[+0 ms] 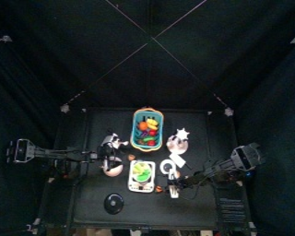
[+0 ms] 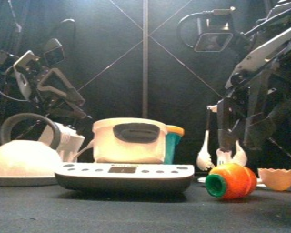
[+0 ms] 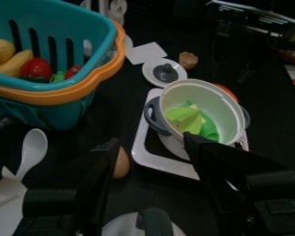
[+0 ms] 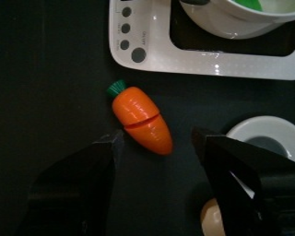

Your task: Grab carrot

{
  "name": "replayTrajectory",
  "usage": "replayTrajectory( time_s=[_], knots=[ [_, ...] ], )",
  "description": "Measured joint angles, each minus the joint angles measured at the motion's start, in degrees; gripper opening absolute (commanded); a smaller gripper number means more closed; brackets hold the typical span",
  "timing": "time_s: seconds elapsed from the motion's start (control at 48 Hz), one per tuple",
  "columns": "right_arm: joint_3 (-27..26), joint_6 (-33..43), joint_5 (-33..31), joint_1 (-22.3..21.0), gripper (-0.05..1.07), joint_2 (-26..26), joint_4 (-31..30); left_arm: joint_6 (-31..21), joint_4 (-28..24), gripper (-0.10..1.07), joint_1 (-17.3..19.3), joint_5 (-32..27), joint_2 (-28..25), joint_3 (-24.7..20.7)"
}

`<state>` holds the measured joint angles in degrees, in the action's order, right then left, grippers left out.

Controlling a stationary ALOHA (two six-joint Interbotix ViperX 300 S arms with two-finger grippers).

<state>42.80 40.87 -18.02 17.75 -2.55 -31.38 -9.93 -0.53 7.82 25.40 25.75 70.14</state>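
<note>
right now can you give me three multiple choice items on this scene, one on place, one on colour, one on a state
1. Where does the carrot lie?
A. in the basket
B. on the black table beside the white scale
C. inside the pot

2. What colour is the basket's wall?
A. teal
B. red
C. white

3. How do the right gripper's jaws stand?
A. shut on the carrot
B. open, either side of the carrot
C. shut on the pot

Answers: 1 B, the right wrist view shows it on bare table by the scale. 2 A, teal with an orange rim. 3 B, a gap shows on both sides.
</note>
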Motion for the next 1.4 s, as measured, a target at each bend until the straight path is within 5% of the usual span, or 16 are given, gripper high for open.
replayTrajectory(
  time_s=[0.708, 1.396],
  knots=[
    [-1.49, -0.09, 3.96, -0.18, 0.81, 6.68, 0.44, 0.18, 0.53, 0.93, 0.00, -0.44, 0.00, 0.18],
    [-1.67, -0.09, 3.60, -0.09, 0.69, 4.39, 0.79, 0.09, 0.53, 0.93, 0.09, -1.49, 0.00, 0.18]
  ],
)
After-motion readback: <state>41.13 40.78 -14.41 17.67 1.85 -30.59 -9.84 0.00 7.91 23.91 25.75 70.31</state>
